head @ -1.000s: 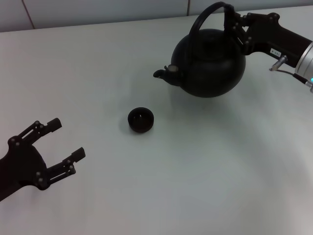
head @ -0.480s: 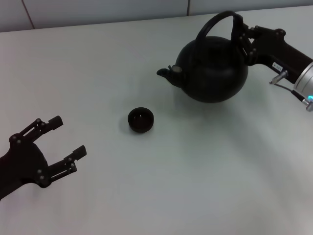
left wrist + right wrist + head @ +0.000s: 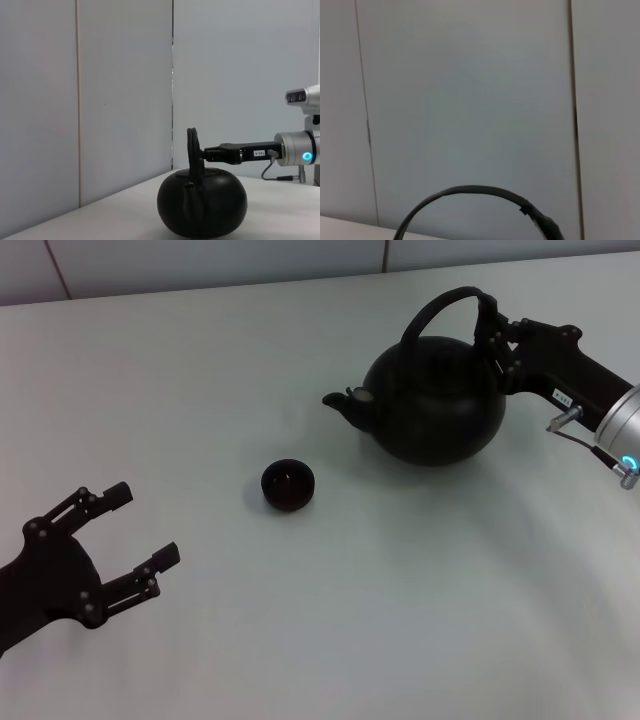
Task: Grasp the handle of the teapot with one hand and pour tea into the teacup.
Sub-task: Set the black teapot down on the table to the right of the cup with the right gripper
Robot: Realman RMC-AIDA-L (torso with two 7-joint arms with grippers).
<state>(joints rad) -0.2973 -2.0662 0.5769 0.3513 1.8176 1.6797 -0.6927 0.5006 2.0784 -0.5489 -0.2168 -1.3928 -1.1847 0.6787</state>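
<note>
The left gripper [image 3: 140, 525] is held open, low at the near left. The teacup [image 3: 288, 485] is set mid-table, apart from the teapot [image 3: 432, 407], whose handle [image 3: 440, 308] is clamped by the right gripper [image 3: 496, 335].

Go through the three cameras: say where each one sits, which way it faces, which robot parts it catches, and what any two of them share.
Head view: high on the robot, looking forward and down at the table; shows teacup, teapot, open left hand and right hand shut on the handle.
Left wrist view: low near the table, facing across it to the wall; shows the teapot and the right hand, none of its own fingers.
Right wrist view: by the handle, facing the wall; no robot parts.
Shared: head and left wrist views both show teapot and right hand.
</note>
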